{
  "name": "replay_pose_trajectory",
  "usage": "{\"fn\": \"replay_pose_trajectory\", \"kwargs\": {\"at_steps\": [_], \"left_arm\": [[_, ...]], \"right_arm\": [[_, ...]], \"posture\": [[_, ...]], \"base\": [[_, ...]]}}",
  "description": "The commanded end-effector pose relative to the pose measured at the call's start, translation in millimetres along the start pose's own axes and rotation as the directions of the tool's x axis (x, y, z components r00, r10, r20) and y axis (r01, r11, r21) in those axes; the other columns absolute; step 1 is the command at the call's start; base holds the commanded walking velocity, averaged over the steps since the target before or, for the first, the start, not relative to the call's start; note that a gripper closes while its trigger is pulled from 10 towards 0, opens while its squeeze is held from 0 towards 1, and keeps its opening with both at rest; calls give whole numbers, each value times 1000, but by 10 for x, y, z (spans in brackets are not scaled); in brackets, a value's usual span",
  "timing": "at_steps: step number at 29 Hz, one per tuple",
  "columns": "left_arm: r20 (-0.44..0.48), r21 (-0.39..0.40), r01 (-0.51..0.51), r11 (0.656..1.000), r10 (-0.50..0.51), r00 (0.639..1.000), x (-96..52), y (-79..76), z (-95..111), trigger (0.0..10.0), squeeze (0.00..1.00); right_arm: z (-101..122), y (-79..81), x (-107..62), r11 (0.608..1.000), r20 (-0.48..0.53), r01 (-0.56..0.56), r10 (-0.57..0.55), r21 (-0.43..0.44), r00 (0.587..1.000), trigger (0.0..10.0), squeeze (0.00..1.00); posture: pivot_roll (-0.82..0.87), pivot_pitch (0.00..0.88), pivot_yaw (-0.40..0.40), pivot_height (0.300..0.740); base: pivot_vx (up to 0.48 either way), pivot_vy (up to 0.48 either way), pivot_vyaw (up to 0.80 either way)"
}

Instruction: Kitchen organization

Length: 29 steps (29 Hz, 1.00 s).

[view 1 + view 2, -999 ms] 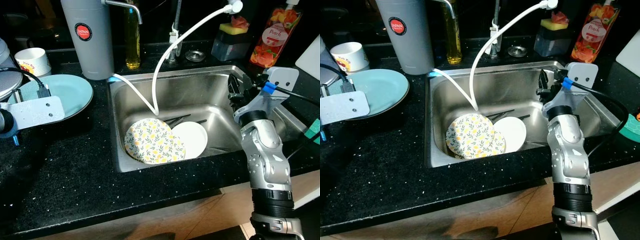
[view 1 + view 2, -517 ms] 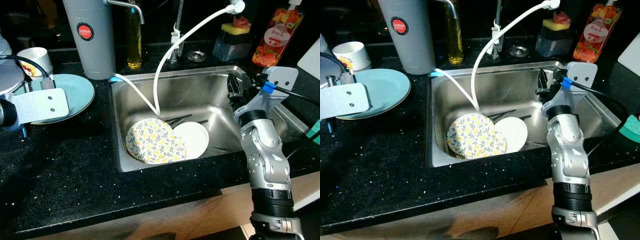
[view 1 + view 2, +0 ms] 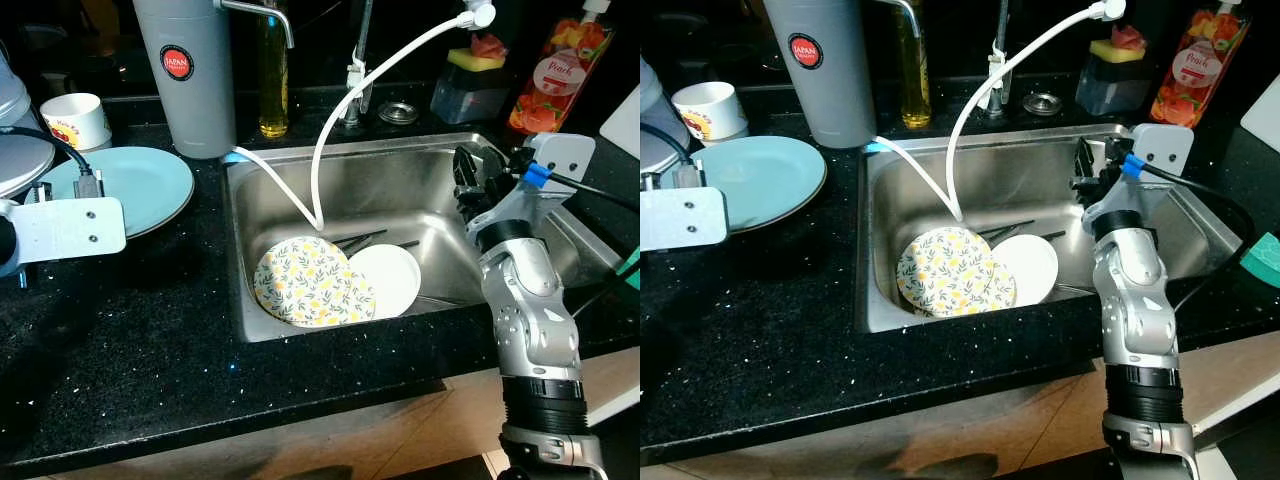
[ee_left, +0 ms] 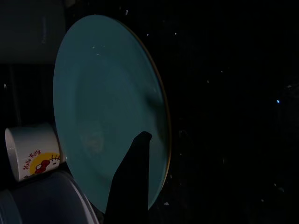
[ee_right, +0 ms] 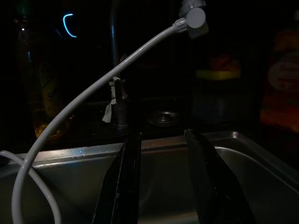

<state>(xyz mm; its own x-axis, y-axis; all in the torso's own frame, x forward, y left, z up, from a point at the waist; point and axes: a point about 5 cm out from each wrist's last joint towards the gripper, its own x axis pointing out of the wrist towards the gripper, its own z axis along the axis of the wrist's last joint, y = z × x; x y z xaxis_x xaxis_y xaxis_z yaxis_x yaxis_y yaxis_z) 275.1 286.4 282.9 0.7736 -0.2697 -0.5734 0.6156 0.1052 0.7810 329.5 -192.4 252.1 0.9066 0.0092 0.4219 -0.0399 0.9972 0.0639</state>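
Stainless steel dominates the middle of the scene: a sink [image 3: 440, 190] set into a speckled black stone counter [image 3: 150, 330], holding a floral plate [image 3: 310, 282] that overlaps a plain white plate [image 3: 390, 278], with dark utensils just behind them and a white hose [image 3: 370, 70] looping down into the basin. Over the last second the left arm's silver wrist plate has swung near the pale blue plate [image 3: 135, 185] on the counter and then drawn back toward the robot, while the right arm has barely moved; the whole view has also drifted a little, so part of that is the head shifting. The left gripper [image 4: 133, 172] shows one dark finger [image 4: 140, 149] lying over the blue plate's rim in the wrist view, and I cannot tell whether its jaws are parted or closed. The right gripper [image 5: 161, 182] is held above the sink near its right wall, fingers spread and gripping nothing. My reading is that no dish has been lifted yet and the left arm is lining up on the blue plate. Behind it sit a white cartoon mug [image 3: 78, 120], a grey water filter canister [image 3: 190, 75], an oil bottle [image 3: 272, 80], a sponge holder [image 3: 470, 80] and an orange soap bottle [image 3: 555, 75]; the room beyond is dark.
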Motion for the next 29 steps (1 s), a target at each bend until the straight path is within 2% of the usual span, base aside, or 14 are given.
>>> {"fn": "replay_pose_trajectory", "kwargs": {"at_steps": [1, 8, 13, 17, 20, 26, 27, 28, 29], "left_arm": [[5, -8, 4, 1000, -4, 1000, -1, -6, -3, 10000, 0], [-25, 8, 12, 1000, -12, 1000, -3, -16, -31, 10000, 0], [-167, 1, 32, 999, -32, 985, 82, -128, -271, 10000, 0], [-206, -2, -8, 1000, 7, 979, 124, -117, -328, 10000, 0], [-181, -12, -14, 1000, 11, 983, 148, -125, -295, 10000, 0], [-175, 7, -73, 997, 73, 982, 151, -29, -274, 10000, 0], [-167, 4, -71, 997, 71, 983, 149, -27, -263, 7020, 0], [-161, 4, -69, 998, 69, 985, 145, -28, -253, 4667, 0], [-156, 5, -67, 998, 67, 986, 140, -28, -241, 3647, 0]], "right_arm": [[-33, -12, -13, 1000, -10, 6, -6, 6, 1000, 10000, 125], [-36, -12, -13, 1000, -10, 8, -7, 8, 1000, 10000, 129], [-49, -7, -18, 1000, -13, 9, -9, 11, 1000, 10000, 129], [-48, -10, -18, 1000, -13, 9, -9, 11, 1000, 10000, 129], [-43, -18, -17, 1000, -12, 11, -11, 9, 1000, 10000, 125], [-37, -23, -15, 1000, -12, 10, -10, 8, 1000, 10000, 129], [-37, -23, -14, 1000, -11, 10, -10, 8, 1000, 10000, 125], [-36, -24, -13, 1000, -11, 10, -10, 8, 1000, 10000, 125], [-36, -24, -12, 1000, -11, 10, -10, 8, 1000, 10000, 125]], "posture": [[50, 63, -9, 740], [52, 64, -8, 740], [55, 66, -7, 740], [55, 66, -7, 740], [48, 67, -9, 740], [47, 66, -11, 740], [48, 65, -10, 740], [49, 65, -10, 740], [49, 65, -10, 740]], "base": [[0, 0, 0], [0, 0, 0], [0, 0, 0], [0, 0, 0], [0, 0, 0], [0, 0, 0], [0, 0, 0], [0, 0, 0], [0, 0, 0]]}}
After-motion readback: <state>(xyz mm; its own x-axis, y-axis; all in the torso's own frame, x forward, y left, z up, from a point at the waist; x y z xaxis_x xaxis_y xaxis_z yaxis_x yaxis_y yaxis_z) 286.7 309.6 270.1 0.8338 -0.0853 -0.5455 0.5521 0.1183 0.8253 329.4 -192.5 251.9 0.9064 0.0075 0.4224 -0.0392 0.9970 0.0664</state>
